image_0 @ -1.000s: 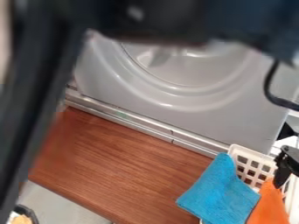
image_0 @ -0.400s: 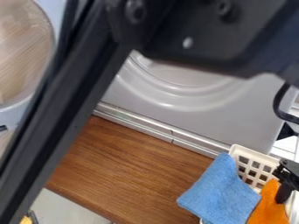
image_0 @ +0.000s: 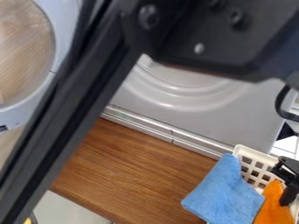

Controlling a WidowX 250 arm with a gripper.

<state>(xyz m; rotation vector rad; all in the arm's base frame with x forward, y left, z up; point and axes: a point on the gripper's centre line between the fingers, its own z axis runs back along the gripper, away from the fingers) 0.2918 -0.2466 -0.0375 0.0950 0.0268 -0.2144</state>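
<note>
At the right edge, the black gripper (image_0: pixel 286 177) hangs over a white plastic basket (image_0: pixel 248 153), up against the orange cloth in this view. The orange cloth (image_0: pixel 273 208) lies at the basket, its lower part running off the bottom edge. To its left a blue cloth (image_0: pixel 223 192) drapes over the basket's left side and onto the wooden surface (image_0: pixel 137 168). The gripper covers part of the basket's right side, so whether it holds the basket or the orange cloth cannot be told.
Large black arm parts (image_0: pixel 64 113) cross the left side and top of the view. A grey machine front (image_0: pixel 198 109) with a round door stands behind the wooden surface, with a metal strip (image_0: pixel 143 127) along its base. A pale round-framed object is at the upper left.
The gripper has come lower at the right edge. The arm parts at left have swung right. The basket and both cloths have shifted slightly to the right.
</note>
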